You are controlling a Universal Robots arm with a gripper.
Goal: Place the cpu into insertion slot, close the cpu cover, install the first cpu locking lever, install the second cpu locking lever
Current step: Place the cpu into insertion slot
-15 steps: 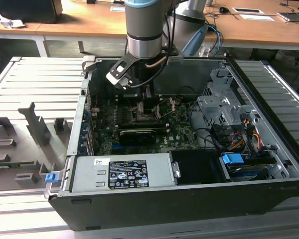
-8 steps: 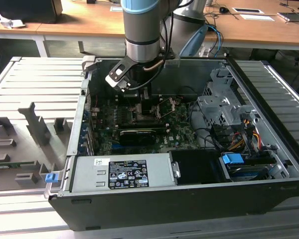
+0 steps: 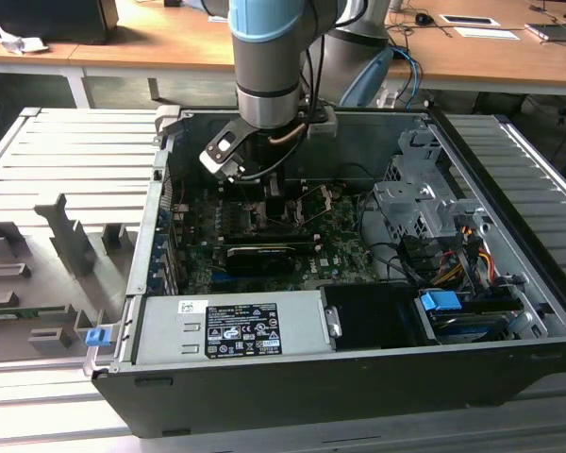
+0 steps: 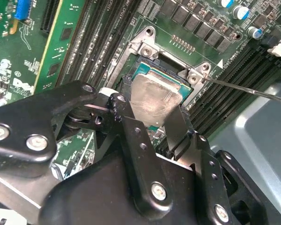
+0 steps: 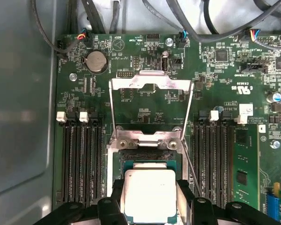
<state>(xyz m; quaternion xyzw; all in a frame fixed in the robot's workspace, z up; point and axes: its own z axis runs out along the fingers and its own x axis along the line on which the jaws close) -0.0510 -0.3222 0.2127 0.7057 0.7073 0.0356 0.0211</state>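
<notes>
My gripper point(image 5: 151, 204) is shut on the cpu point(image 5: 150, 193), a pale silver square chip pinched at two opposite edges by the black fingers point(image 5: 116, 202). The chip sits level in or just over the insertion slot point(image 5: 147, 157), whose black bed and metal rim show beyond it. The cpu cover point(image 5: 150, 80) is flipped open away from the socket on its hinge. A thin wire locking lever point(image 5: 191, 169) stands free beside the socket. In the second wrist view the cpu point(image 4: 154, 99) lies between the fingers point(image 4: 178, 126) over the slot point(image 4: 171, 61). In the exterior view the gripper point(image 3: 264, 179) reaches down into the case.
Black memory slots point(image 5: 82, 159) flank the socket on both sides. A coin battery point(image 5: 96, 61) and cable bundles point(image 5: 215, 23) lie beyond the cover. The case wall point(image 5: 23, 103) is close by. A power supply point(image 3: 231, 326) and drive cage point(image 3: 424, 203) crowd the case.
</notes>
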